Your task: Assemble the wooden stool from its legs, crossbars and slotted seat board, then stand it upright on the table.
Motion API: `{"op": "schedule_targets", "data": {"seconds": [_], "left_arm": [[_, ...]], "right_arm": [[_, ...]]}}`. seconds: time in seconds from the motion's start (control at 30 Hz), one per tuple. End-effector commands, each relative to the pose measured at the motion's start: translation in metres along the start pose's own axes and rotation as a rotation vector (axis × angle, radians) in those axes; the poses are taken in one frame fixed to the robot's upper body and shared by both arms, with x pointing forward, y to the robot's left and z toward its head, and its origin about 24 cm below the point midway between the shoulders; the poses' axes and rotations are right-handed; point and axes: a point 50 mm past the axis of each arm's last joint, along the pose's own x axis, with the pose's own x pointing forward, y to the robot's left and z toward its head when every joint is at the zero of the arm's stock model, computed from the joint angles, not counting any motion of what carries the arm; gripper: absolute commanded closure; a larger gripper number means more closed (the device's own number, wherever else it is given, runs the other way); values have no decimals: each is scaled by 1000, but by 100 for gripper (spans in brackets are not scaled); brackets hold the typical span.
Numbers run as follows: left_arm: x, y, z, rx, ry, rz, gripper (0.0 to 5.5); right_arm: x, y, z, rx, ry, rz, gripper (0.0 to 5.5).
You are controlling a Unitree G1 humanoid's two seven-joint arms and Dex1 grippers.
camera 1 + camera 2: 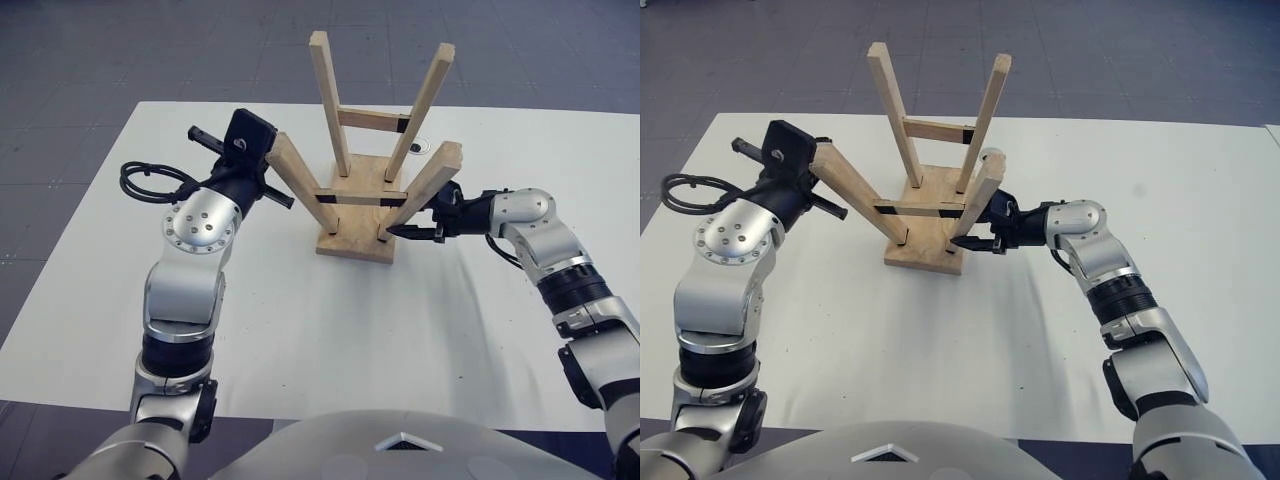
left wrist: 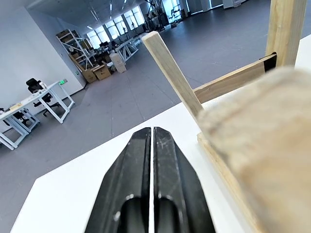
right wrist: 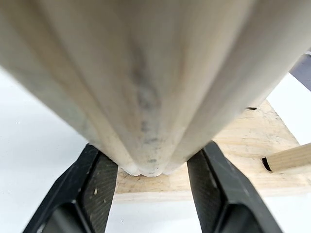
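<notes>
The stool [image 1: 372,160] stood upside down on the white surface [image 1: 300,330], its seat board [image 1: 355,245] lying flat and all four legs pointing upward and splaying outward. The right gripper [image 3: 153,160] was clamped on the near right leg [image 1: 420,190] low down, one finger [image 3: 97,184] on each side. From that grip the leg's long axis rose up and leaned toward the right arm. The seat board lay just below and beyond the fingers.

The left gripper [image 2: 153,133] was closed on nothing, its two fingers pressed together. The near left leg [image 1: 303,180] ran just beside it, slanting up and leaning toward the left arm. Beyond both grippers rose the far left leg [image 1: 330,100] and far right leg [image 1: 420,110]. An upper crossbar [image 1: 372,120] joined them, and a lower crossbar [image 1: 360,196] spanned the near pair.
</notes>
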Motion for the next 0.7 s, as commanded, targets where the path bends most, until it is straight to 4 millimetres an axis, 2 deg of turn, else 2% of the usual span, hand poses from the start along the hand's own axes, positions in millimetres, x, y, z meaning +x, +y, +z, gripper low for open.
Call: {"op": "schedule_targets", "data": {"seconds": [0.03, 0.13, 0.2, 0.23, 0.27, 0.33, 0.47, 0.6, 0.7], "left_arm": [[-1, 63, 72, 108, -302, 242, 540], [-8, 76, 131, 42, -533, 301, 540], [-6, 60, 168, -157, -647, 177, 540], [-1, 43, 179, -244, -648, 38, 540], [3, 32, 180, -357, -597, -52, 540], [19, 21, 175, -460, -454, -194, 540], [50, 36, 148, -632, -260, -267, 540], [36, -31, 91, -727, -163, -345, 540], [24, -56, 63, -662, -115, -378, 540]], "right_arm": [[-5, 59, -108, 232, 631, 114, 347], [-3, 60, -109, 232, 638, 113, 347], [-2, 59, -109, 232, 642, 108, 347], [-2, 59, -109, 232, 643, 106, 347], [1, 58, -108, 227, 643, 108, 347], [0, 56, -108, 222, 646, 105, 347], [0, 54, -108, 227, 648, 97, 347], [-1, 55, -109, 231, 649, 93, 347], [0, 54, -109, 227, 650, 96, 347]]}}
